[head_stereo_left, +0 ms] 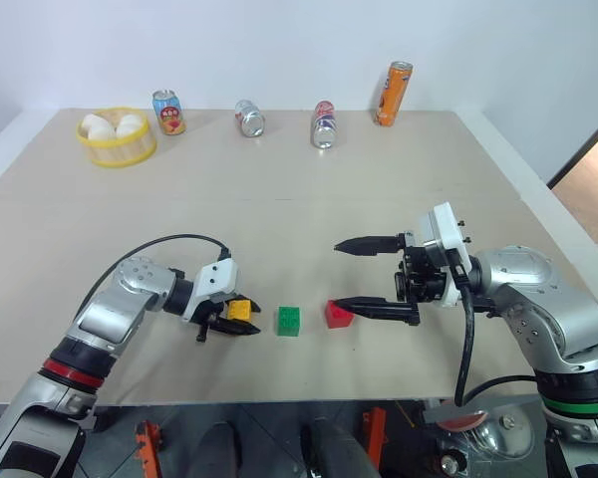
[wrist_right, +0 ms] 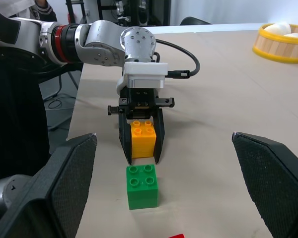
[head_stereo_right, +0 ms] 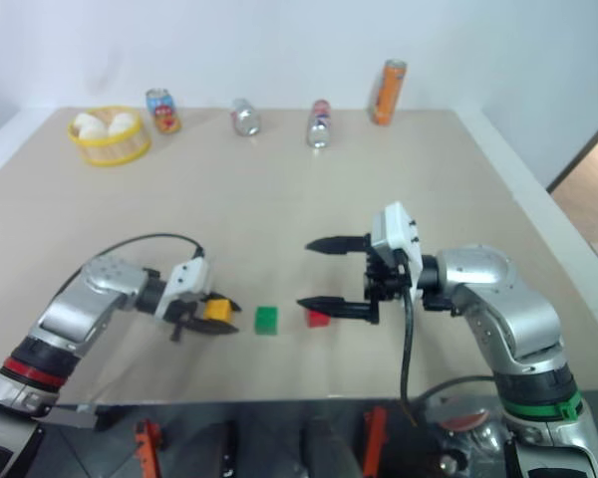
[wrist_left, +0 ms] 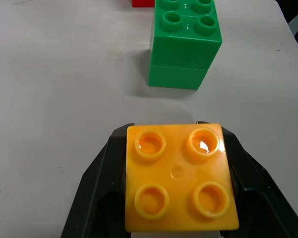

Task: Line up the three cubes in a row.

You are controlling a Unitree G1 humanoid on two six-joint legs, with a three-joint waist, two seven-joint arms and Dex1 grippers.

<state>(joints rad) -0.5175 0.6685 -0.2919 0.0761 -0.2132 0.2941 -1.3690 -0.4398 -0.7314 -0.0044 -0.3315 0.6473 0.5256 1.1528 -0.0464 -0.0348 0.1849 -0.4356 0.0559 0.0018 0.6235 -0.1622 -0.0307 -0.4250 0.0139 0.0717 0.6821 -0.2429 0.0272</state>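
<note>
Left gripper [head_stereo_left: 233,321] low, clamped on orange-yellow cube [head_stereo_left: 240,310] beside green cube [head_stereo_left: 288,320]; right gripper [head_stereo_left: 364,276] raised, level, jaws wide apart.

A flat beige rectangular table [head_stereo_left: 309,199] with white raised edges stands against a plain white wall [head_stereo_left: 279,40], evenly lit, with brown floor [head_stereo_left: 593,184] at its right side and dark frames and equipment beyond its left edge.

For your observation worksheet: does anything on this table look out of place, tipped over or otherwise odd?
Two cans lie on their sides along the far edge, a silver can and a red-and-blue can, while the other two stand upright. The red cube also sits turned at an angle to the green cube.
</note>
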